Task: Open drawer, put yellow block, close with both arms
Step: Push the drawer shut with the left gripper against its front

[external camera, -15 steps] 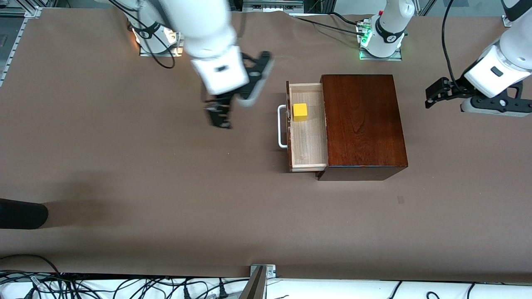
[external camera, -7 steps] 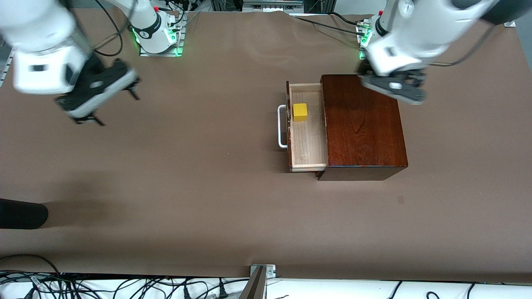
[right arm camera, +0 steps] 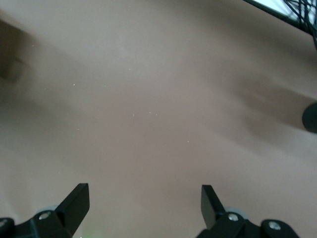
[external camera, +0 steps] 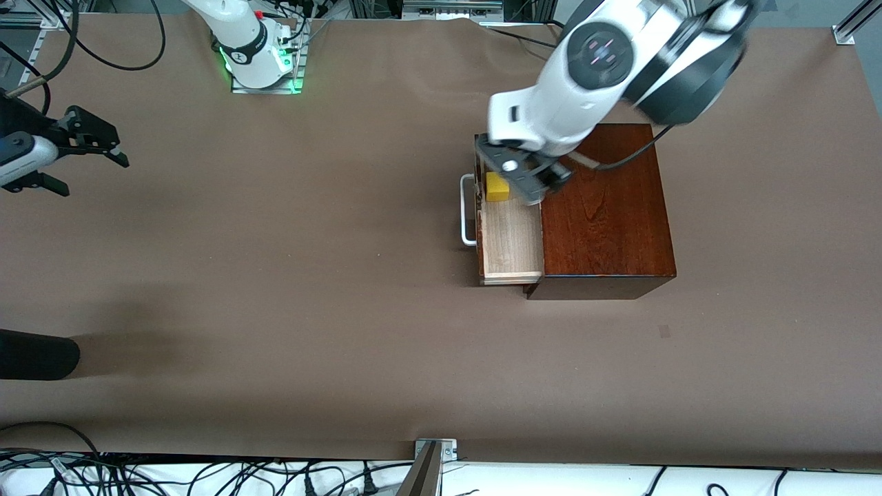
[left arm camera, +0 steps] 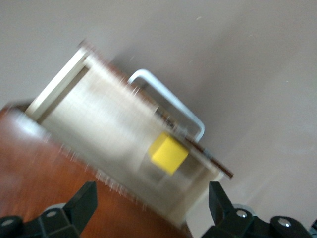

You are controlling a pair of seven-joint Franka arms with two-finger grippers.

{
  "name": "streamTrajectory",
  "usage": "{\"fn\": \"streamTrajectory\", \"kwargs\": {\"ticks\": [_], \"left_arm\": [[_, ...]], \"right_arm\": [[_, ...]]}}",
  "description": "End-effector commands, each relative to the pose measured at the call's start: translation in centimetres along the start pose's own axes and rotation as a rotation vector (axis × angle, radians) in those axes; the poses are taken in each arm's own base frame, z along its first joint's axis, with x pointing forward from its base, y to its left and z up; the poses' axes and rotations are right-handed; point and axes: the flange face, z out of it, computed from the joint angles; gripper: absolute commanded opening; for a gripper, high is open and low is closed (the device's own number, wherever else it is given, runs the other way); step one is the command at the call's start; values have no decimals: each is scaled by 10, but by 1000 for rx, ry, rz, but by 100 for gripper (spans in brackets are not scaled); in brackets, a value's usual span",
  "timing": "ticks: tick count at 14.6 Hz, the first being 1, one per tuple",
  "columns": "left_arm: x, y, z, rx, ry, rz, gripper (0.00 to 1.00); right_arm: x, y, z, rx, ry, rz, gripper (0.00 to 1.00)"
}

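1. The right gripper (external camera: 83,155) is seen over bare table (external camera: 275,275) at the right arm's end, jaws spread wide, nothing held.
2. One drawer (external camera: 510,234) is pulled out, handle (external camera: 467,210) toward the right arm's end.
3. One yellow block (external camera: 496,187) lies in it.
4. The left gripper (external camera: 527,180) is held above the drawer, jaws wide apart, empty.

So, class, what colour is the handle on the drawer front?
White: the handle is a white bar, clearest in the front view.
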Motion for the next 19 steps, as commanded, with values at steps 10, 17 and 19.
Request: {"fn": "streamTrajectory", "kwargs": {"ticks": [10,17,19], "left_arm": [[87,93,178,243,-59,618,100],[75,74,213,247,-185,759,100],[65,56,210,230,-255,721,100]], "right_arm": [[-25,-14,3,-101,-30,182,100],[-26,-7,-6,-103,-34,196,100],[-25,-4,0,-99,-48,205,100]]}}
